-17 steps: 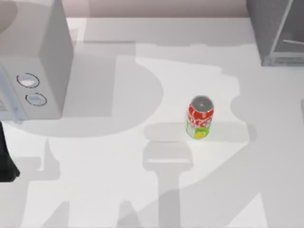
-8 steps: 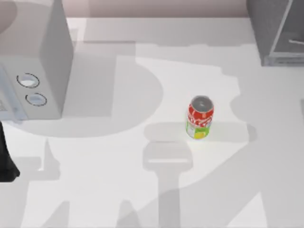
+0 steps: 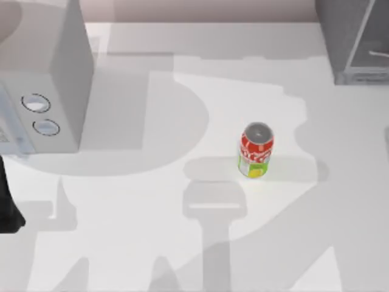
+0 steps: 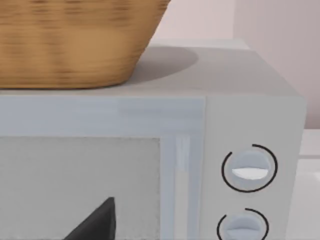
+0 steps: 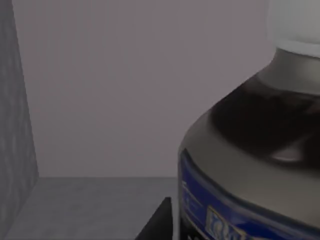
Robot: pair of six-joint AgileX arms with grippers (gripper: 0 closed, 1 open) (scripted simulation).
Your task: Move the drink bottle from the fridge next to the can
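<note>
Top view: the red-and-yellow-green can (image 3: 256,150) is standing upright near the middle of the white table (image 3: 152,243); the grey fridge (image 3: 355,39) is sitting at the far right corner with its pale framed door swung open; the white microwave with two round dials (image 3: 39,85) is occupying the far left, and a dark part of the left arm (image 3: 7,207) is resting at the left edge, apparently parked. Left wrist view: the microwave's dials (image 4: 248,167) are facing the camera, a wicker basket (image 4: 75,40) is sitting on top, and a dark fingertip (image 4: 97,222) is showing low; whether that claw is open or closed cannot be told. Right wrist view: the drink bottle (image 5: 250,165), white cap up, is standing upright inside the fridge's grey interior (image 5: 100,90), very close to the camera; one dark finger (image 5: 159,220) is lying just beside its label, and whether the claw is gripping cannot be told. Judgement: the step in hand is seizing the bottle; a level, centred grip on the body and a straight withdrawal through the doorway would serve best.
</note>
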